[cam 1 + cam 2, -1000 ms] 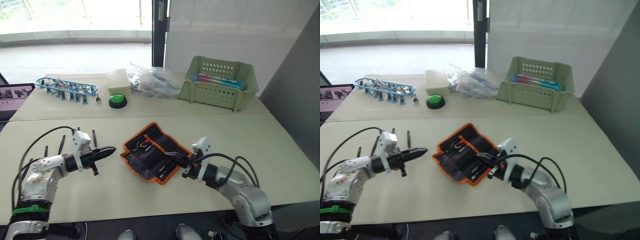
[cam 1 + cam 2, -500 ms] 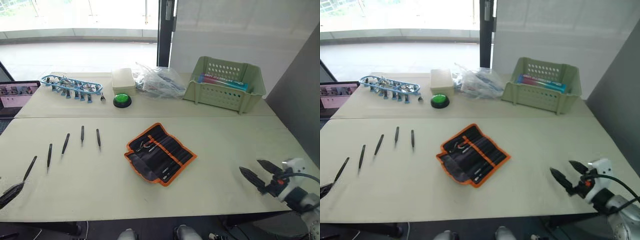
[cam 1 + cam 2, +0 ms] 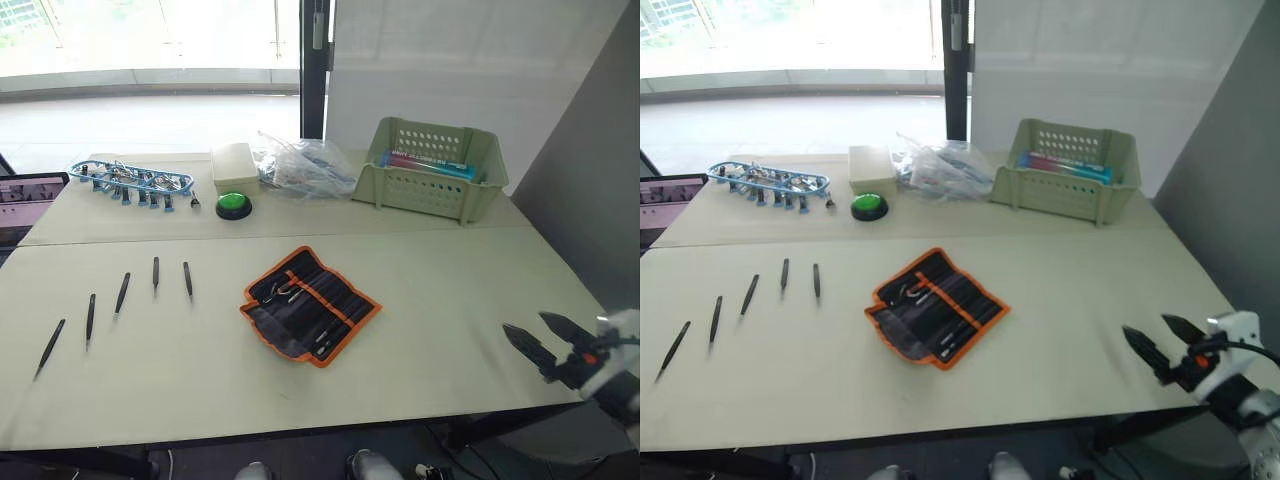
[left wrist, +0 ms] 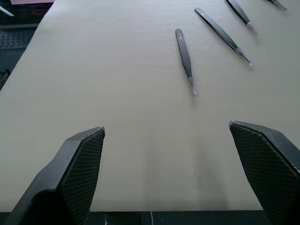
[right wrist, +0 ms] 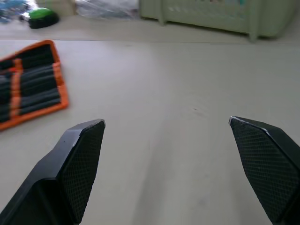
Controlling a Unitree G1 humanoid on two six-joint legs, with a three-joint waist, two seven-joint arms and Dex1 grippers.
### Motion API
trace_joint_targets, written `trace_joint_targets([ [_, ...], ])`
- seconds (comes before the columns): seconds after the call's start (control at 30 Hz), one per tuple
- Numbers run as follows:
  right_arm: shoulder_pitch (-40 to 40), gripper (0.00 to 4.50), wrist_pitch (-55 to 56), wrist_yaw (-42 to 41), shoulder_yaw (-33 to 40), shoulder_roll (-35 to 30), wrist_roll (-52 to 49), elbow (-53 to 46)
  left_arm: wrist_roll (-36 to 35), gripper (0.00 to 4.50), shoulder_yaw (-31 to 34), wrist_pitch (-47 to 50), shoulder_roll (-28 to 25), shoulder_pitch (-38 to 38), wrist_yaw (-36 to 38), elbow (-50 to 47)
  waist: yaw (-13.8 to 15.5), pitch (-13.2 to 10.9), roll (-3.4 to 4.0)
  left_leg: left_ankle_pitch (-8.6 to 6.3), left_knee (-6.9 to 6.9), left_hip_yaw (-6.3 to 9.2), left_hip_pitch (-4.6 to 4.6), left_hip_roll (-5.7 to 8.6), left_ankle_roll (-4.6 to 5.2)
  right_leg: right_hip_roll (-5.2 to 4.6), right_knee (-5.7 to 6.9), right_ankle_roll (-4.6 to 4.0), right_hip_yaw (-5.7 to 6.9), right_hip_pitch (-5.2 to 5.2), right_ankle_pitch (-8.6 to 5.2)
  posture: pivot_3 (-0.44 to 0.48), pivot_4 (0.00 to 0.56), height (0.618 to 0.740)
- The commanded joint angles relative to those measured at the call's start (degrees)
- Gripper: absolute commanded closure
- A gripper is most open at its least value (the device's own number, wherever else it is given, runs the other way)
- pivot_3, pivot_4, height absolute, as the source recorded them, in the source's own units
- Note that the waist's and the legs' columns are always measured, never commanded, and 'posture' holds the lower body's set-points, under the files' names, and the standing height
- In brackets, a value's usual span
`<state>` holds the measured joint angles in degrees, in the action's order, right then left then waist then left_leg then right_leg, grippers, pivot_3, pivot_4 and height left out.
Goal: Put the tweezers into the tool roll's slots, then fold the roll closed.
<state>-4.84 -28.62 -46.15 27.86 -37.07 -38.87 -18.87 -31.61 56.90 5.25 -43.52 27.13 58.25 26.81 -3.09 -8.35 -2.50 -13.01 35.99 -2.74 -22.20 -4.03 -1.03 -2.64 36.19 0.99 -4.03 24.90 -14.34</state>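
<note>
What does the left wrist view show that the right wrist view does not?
Left wrist view: the tweezers lying loose on the table, with the left gripper open above the near edge.

Right wrist view: the tool roll lying open, the green button and the basket at the back, with the right gripper open.

Both: the same pale table, and a gripper holding nothing.

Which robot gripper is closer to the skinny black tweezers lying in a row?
Left. The left gripper hangs open right by the slim black pointed tweezers at the table's left end. The right gripper, open too, sits at the far right edge, beyond the black orange-edged tool roll.
</note>
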Motion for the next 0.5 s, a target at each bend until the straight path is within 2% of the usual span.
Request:
trace_joint_targets([
  [0.03,7.1,0.02,-4.7,-3.1,-7.7,-3.9,-4.1,-6.9,-0.4,0.00,-1.6,0.0,2.0,-1.0,-2.8,-3.3,0.2,0.0,0.00,0.02,0.01,-0.01,0.00,-0.02,0.03,0.02,0.00,-0.01,0.01,0.02,0.01,0.000,0.150,0.740],
  [0.23,16.3,0.02,-9.1,-10.2,-17.7,-8.4,-7.7,-10.2,1.9,0.00,-7.5,-0.3,2.1,-7.8,-7.0,-1.9,2.2,0.1,-0.29,0.15,0.02,-0.03,-0.21,-0.06,0.25,0.05,-0.01,-0.24,0.11,0.10,0.20,0.000,0.150,0.740],
  [0.5,21.1,0.02,-9.6,-14.2,-22.7,-9.6,-8.0,-10.6,7.8,0.00,-17.5,-2.6,-3.5,-22.6,-7.1,11.8,2.9,0.1,-0.26,0.13,0.11,-0.04,-0.51,-0.03,0.22,0.03,-0.04,0.00,0.16,0.23,0.33,0.000,0.150,0.740],
])
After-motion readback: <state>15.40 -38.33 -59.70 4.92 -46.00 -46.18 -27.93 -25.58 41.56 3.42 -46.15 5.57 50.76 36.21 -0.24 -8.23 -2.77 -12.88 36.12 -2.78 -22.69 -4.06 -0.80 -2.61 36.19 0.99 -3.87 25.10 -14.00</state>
